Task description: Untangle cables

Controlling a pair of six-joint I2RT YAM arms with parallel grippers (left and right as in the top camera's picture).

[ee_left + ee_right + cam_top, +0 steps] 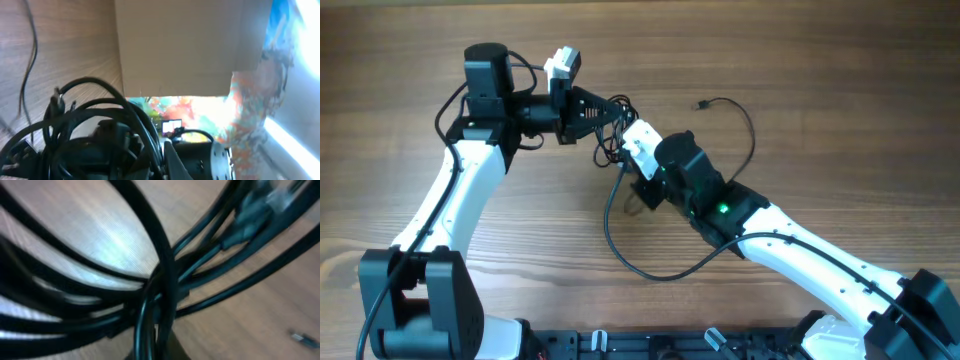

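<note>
- Cables (160, 280) fill your right wrist view, blurred because they cross right at the lens. Several strands run together into one crossing low in the frame.
- Your right gripper (623, 138) has its jaws together. The strands run down into them, so I judge they are clamped on the bundle (the fingers themselves are hidden behind the cords).
- Your left gripper (608, 112) also has its jaws together. Its wrist view shows loops piled right against them, so it looks clamped on the same bundle from the other side.
- That puts the knot (615, 125) between your two grippers, over the middle of the bench (820, 80) and toward its far side.
- Loosened so far: one strand runs out to the right and ends in a small plug (701, 104).
- Left to do: the core is bunched tight and no cord lies wholly apart from the others. I would call you early in the job, with most of the separating ahead of you.
</note>
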